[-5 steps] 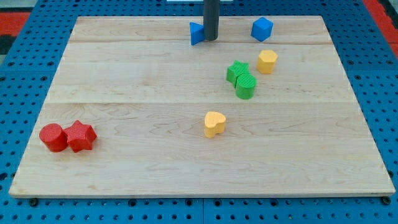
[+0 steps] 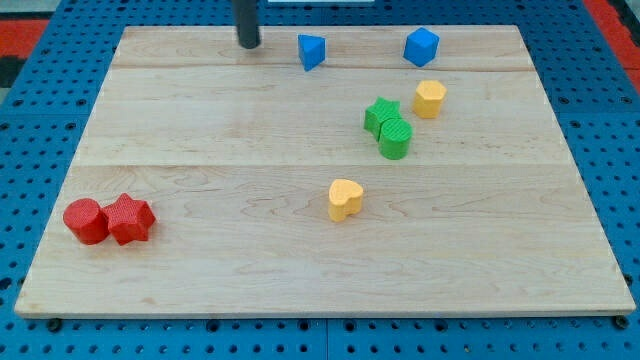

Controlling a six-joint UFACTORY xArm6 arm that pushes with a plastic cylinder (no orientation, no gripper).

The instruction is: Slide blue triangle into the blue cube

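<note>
Along the far edge of the board (image 2: 300, 270), my tip (image 2: 248, 44) stands left of the blue triangle (image 2: 312, 51), apart from it with bare wood between. It is a plain rod: no jaws, holding nothing, touching no block.

The triangle sits near the far edge, about mid-width. The blue cube (image 2: 422, 46) lies to its right, well apart, on nearly the same line and equally close to the far edge.

Step in hand, as I judge it: line up behind the triangle and push rightward. The tip is already on the correct side. To do it well, contact should meet the triangle's left face near its centre, with the push line aimed straight at the cube; an off-centre hit would likely spin the wedge or send it toward the far edge.

Room: the lane between triangle and cube looks open. The yellow block (image 2: 430, 98) and the green pair (image 2: 388, 127) sit nearer, off the lane. Margin to the far edge is slim, so I should avoid any drift that way. The yellow heart (image 2: 345, 199) and red pair (image 2: 108, 220) are well clear.
</note>
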